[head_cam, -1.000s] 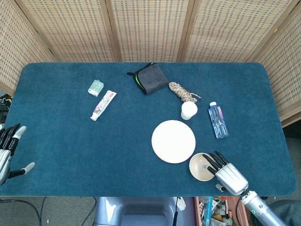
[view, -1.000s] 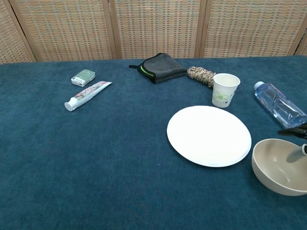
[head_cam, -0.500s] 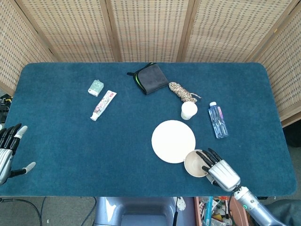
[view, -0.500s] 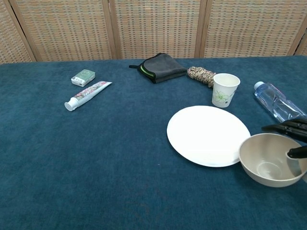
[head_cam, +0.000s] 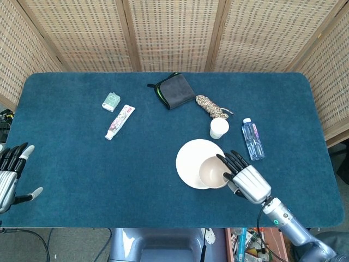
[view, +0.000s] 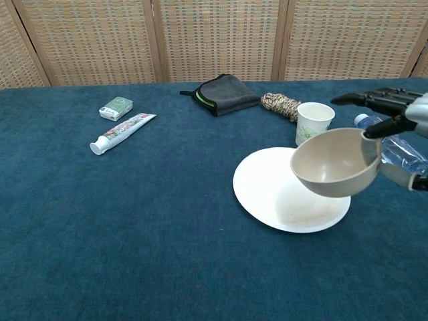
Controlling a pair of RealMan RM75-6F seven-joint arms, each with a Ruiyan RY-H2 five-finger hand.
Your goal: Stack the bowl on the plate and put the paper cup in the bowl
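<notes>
Above the plate (view: 281, 200), right hand (head_cam: 246, 177) holds bowl (view: 332, 162).

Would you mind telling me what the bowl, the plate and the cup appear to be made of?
Bowl: beige, smooth and matte, probably plastic or ceramic; the look leaves it open.
Plate: white, thin and flat with a dull surface, possibly paper or plastic.
Cup: paper, judging by its thin white wall with a green print.

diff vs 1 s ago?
The right hand, gripping the bowl by its rim, has lifted it off the table and carried it left; it now hangs tilted over the plate, not yet set down. The paper cup, the other items and the left hand are unchanged.
</notes>
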